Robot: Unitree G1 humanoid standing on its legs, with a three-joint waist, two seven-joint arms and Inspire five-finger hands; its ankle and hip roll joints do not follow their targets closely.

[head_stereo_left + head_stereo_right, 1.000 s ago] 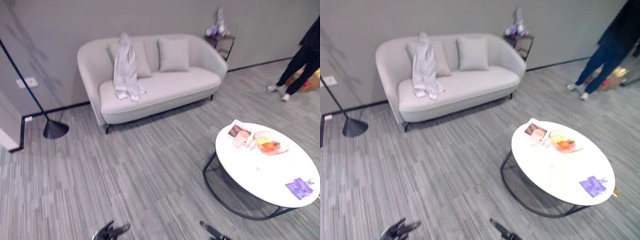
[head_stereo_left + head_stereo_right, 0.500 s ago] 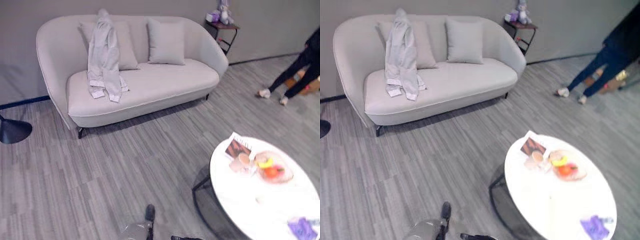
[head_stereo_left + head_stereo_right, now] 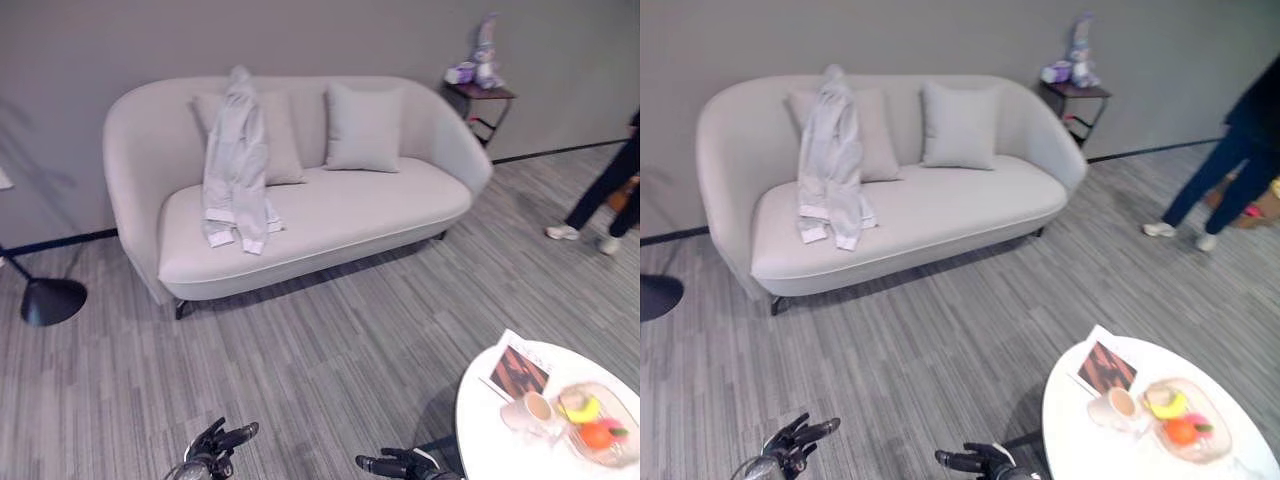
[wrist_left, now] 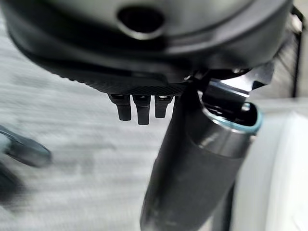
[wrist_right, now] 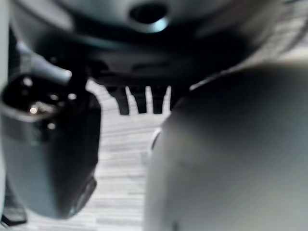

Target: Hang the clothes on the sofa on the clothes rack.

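Grey carpet room, jacket on sofa

Grey striped floor (image 3: 330, 370) under both hands: left hand (image 3: 215, 450) & right hand (image 3: 400, 465) low, fingers loosely spread, holding nothing. Well beyond, sofa (image 3: 330, 215); pale jacket (image 3: 237, 160) draped over its backrest & seat, left side. Round worktop (image 3: 1080, 440) near right.

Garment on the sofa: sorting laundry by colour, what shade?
Pale grey-white garment, clearest in the left eye view.

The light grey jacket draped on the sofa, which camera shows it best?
The left eye view: the light grey jacket hangs whole over the pale sofa's backrest. The right eye view shows the same. Wrist views give mostly the hands themselves and blurred floor.
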